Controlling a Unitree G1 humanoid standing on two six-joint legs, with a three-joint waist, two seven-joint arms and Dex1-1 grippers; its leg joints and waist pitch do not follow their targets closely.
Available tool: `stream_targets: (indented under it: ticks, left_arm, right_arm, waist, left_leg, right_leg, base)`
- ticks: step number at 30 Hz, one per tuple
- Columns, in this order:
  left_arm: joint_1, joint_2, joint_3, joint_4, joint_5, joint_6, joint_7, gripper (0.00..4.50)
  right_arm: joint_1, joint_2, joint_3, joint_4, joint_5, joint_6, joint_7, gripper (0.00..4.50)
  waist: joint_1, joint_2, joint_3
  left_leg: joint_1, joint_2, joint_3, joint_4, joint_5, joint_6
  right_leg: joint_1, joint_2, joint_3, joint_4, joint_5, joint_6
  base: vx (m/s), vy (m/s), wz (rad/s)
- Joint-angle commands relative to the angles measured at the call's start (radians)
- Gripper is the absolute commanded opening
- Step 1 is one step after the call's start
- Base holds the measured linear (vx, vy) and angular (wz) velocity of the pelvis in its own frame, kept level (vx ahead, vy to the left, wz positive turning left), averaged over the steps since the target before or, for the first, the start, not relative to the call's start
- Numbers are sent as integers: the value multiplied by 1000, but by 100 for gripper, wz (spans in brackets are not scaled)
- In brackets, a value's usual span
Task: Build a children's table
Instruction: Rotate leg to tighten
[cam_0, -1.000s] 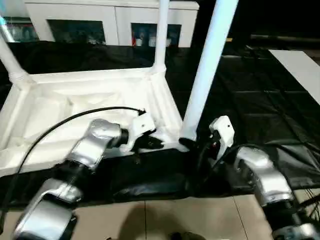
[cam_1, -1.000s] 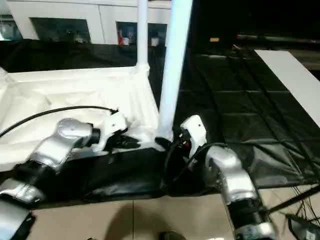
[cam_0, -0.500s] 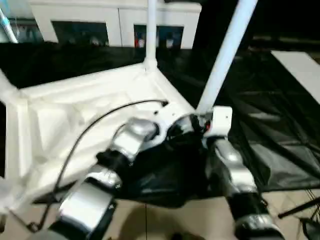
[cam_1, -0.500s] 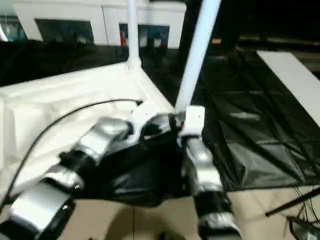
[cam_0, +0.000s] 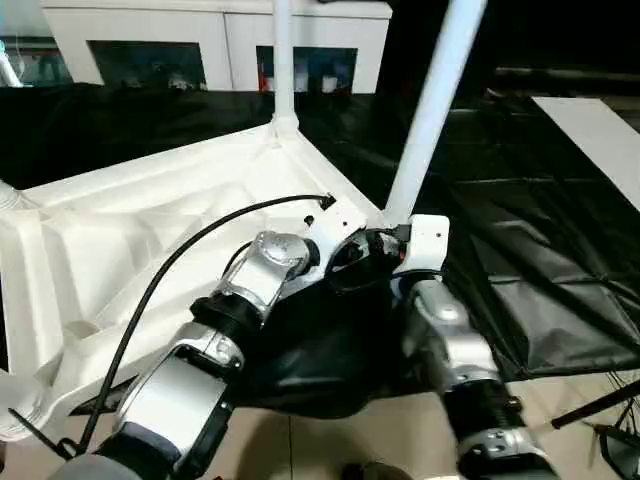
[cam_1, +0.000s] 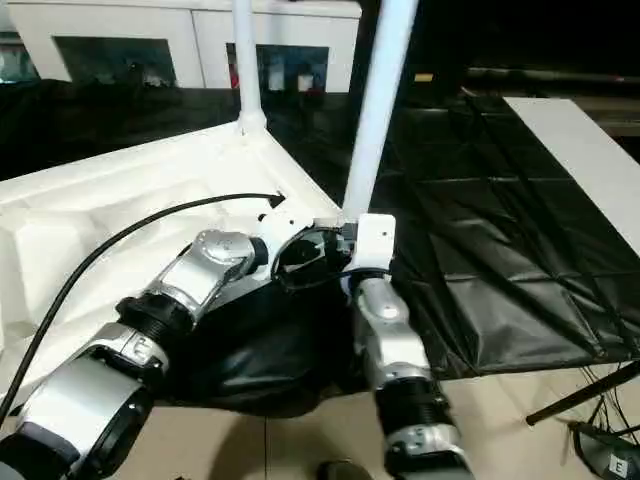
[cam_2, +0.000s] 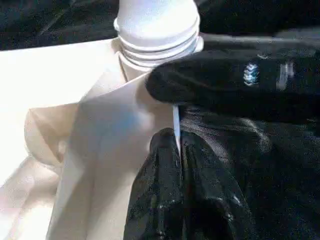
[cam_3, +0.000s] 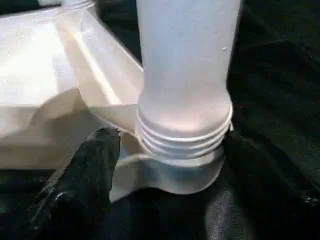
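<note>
The white tabletop (cam_0: 150, 220) lies underside up on a black sheet. One leg (cam_0: 283, 60) stands upright in the far corner socket. A second leg (cam_0: 432, 110) leans in the near right socket (cam_3: 170, 175), its screw threads (cam_3: 185, 135) showing above the rim. My left gripper (cam_2: 176, 137) is shut on the tabletop's thin edge just beside that socket. My right gripper (cam_0: 385, 242) is open at the leg's base, with one finger (cam_3: 92, 170) standing close beside the threads. A stub of another leg (cam_0: 8, 70) shows at the far left.
A white cabinet with glass doors (cam_0: 220, 40) stands behind. The black sheet (cam_0: 520, 200) spreads to the right, with a white board (cam_0: 600, 130) at its far right. Tiled floor (cam_0: 330, 450) lies in front. A black cable (cam_0: 170, 265) arcs over my left arm.
The tabletop has turned. My left gripper has come right to the corner by the leaning leg. My right gripper stays at the leg's base, its fingers spread wider.
</note>
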Motion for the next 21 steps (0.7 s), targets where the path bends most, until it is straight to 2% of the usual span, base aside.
stream_targets:
  ticks: [1, 2, 3, 4, 5, 6, 7, 8, 9, 10, 14, 17, 18, 21]
  left_arm:
    - [35, 39, -16, -7, 18, -29, -36, 0]
    - [47, 58, -21, -18, 13, -39, -74, 0]
    - [52, 66, -23, -22, 10, -43, -91, 0]
    - [56, 74, -26, -25, 8, -49, -110, 0]
    - [56, 74, -26, -25, 8, -49, -110, 0]
    - [81, 111, -49, -55, -3, -83, -218, 0]
    - [101, 139, -68, -83, -13, -117, -307, 0]
    - [108, 147, -71, -94, -19, -115, -335, 0]
    - [122, 169, -82, -120, -29, -116, -394, 0]
    - [132, 185, -90, -140, -36, -118, -436, 0]
    - [157, 239, -119, -195, -46, -101, -545, 0]
    - [164, 250, -117, -207, -45, -102, -550, 0]
    - [166, 251, -115, -210, -44, -102, -550, 0]
    - [168, 251, -108, -214, -41, -97, -540, 0]
  right_arm:
    - [43, -73, 2, -71, -10, 26, 83, 396]
    - [84, -137, 20, -123, -1, 26, 183, 413]
    - [100, -159, 23, -144, 6, 25, 223, 424]
    - [116, -181, 27, -165, 13, 27, 265, 431]
    - [116, -181, 27, -165, 13, 27, 265, 435]
    - [158, -248, 33, -234, 73, 74, 394, 443]
    - [186, -303, 47, -281, 120, 111, 502, 443]
    - [191, -317, 53, -290, 125, 115, 525, 443]
    - [204, -347, 66, -311, 147, 125, 580, 443]
    - [214, -368, 74, -327, 165, 134, 620, 443]
    - [223, -418, 93, -339, 194, 130, 734, 443]
    - [188, -412, 99, -292, 174, 110, 766, 443]
    - [177, -409, 102, -283, 170, 112, 762, 443]
    - [159, -406, 116, -269, 167, 110, 774, 443]
  waist:
    - [5, 0, -66]
    - [7, 8, -69]
    - [6, 0, -66]
    - [5, -1, -67]
    - [3, 3, -68]
    - [0, 0, -65]
    - [4, -2, -66]
    - [2, 0, -63]
    - [-1, 6, -65]
    - [0, 5, -65]
    - [5, 7, -63]
    - [7, 7, -67]
    - [5, -1, -67]
    - [7, 3, -68]
  left_leg:
    - [-15, 3, 7, -70, -69, 88]
    - [-14, 3, 7, -68, -78, 95]
    - [-18, 5, 7, -68, -85, 106]
    - [-19, 4, 7, -67, -85, 109]
    - [-18, 3, 7, -67, -90, 109]
    - [-17, 3, 6, -69, -129, 116]
    - [-18, 4, 5, -67, -132, 121]
    - [-19, 9, 4, -70, -145, 127]
    - [-14, 13, 6, -70, -150, 118]
    - [-12, 14, 6, -71, -155, 113]
    - [-8, 20, 6, -74, -165, 95]
    - [-10, 19, 8, -71, -129, 90]
    - [-13, 17, 8, -70, -115, 92]
    - [-12, 17, 8, -68, -95, 94]
  right_leg:
    - [78, -49, 33, -66, -99, -238]
    - [81, -49, 33, -65, -89, -244]
    - [84, -50, 33, -68, -82, -247]
    - [84, -51, 34, -67, -85, -250]
    - [83, -50, 33, -69, -98, -252]
    - [85, -48, 32, -78, -165, -250]
    - [87, -50, 34, -78, -174, -246]
    - [82, -53, 36, -79, -197, -245]
    - [75, -53, 34, -80, -208, -253]
    - [75, -53, 33, -79, -213, -256]
    - [67, -54, 34, -78, -231, -258]
    - [69, -54, 33, -71, -184, -269]
    - [70, -54, 32, -68, -165, -275]
    - [72, -55, 33, -65, -142, -279]
  base:
    - [0, 0, 0]
    - [0, 0, 0]
    - [0, 0, 0]
    - [0, 0, 0]
    - [0, 0, 0]
    - [0, 0, 0]
    - [0, 0, 0]
    - [0, 0, 0]
    - [0, 0, 0]
    - [0, 0, 0]
    - [0, 0, 0]
    - [0, 0, 0]
    - [0, 0, 0]
    - [0, 0, 0]
